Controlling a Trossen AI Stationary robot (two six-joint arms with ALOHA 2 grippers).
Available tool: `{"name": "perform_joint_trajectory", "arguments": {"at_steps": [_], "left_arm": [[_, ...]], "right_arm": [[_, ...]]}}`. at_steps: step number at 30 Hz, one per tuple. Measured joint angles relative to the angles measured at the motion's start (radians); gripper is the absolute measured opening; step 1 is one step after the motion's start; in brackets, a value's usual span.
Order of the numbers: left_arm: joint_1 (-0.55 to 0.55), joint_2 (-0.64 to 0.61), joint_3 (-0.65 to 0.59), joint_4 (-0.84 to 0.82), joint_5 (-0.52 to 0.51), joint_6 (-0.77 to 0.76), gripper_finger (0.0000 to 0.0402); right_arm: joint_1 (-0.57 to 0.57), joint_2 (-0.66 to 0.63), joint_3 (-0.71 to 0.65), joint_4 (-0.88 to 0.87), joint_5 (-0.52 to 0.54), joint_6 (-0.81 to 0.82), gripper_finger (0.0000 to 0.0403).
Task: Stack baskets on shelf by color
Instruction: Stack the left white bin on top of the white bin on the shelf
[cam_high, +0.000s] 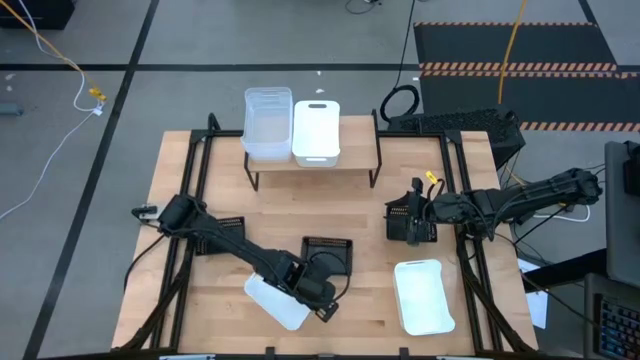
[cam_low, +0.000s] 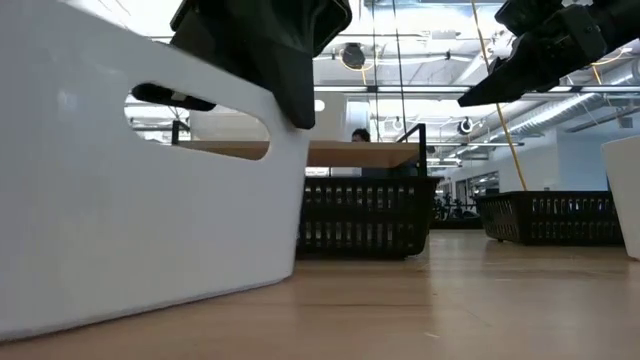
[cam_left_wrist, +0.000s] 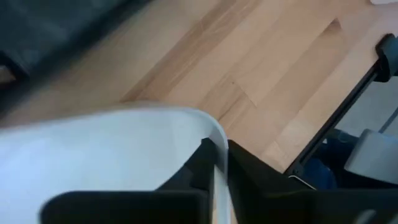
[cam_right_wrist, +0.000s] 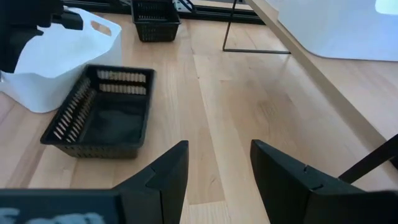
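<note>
Overhead, high view: the left pincer (cam_high: 318, 300) is down at the near edge of the table (cam_high: 370, 215), clenched on the rim of a white basket (cam_high: 275, 303) that lies skewed there.
Right pincer, high view: it (cam_high: 405, 228) hangs over a black basket (cam_high: 402, 214) on the table's right side, fingers spread and gripping nothing.
Shelf, high view: the shelf (cam_high: 355, 160) stands at the far edge, carrying a clear basket (cam_high: 267, 125) and a second white basket (cam_high: 316, 132) side by side, touching.
Other baskets, high view: a third white basket (cam_high: 423, 294) lies near the right front; another black one (cam_high: 328, 256) sits just beside the left pincer; a further black one (cam_high: 229, 232) is partly under the left arm.
Low view: the held white basket (cam_low: 120, 220) fills the left, standing flat on the table, with the left pincer (cam_low: 270, 45) at its top edge.
Left wrist view: dark fingers (cam_left_wrist: 239, 180) straddle the white rim (cam_left_wrist: 208, 134), one inside and one outside.
Right wrist view: the right pincer (cam_right_wrist: 219, 168) stands parted above bare wood, a black basket (cam_right_wrist: 106, 121) ahead.
</note>
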Motion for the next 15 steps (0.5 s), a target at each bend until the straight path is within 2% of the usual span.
{"name": "perform_joint_trajectory", "arguments": {"at_steps": [2, 11, 15], "left_arm": [[0.001, 0.000, 0.001, -0.008, 0.002, 0.005, 0.0011], [-0.014, -0.074, 0.022, -0.028, 0.048, -0.155, 0.0005], [-0.036, -0.119, 0.059, -0.045, 0.023, -0.187, 0.0007]], "right_arm": [[0.000, 0.000, 0.000, 0.000, 0.000, 0.000, 0.0169], [0.000, -0.001, 0.001, -0.011, 0.000, 0.000, 0.0169], [0.000, -0.001, 0.001, -0.011, 0.000, 0.007, 0.0169]]}}
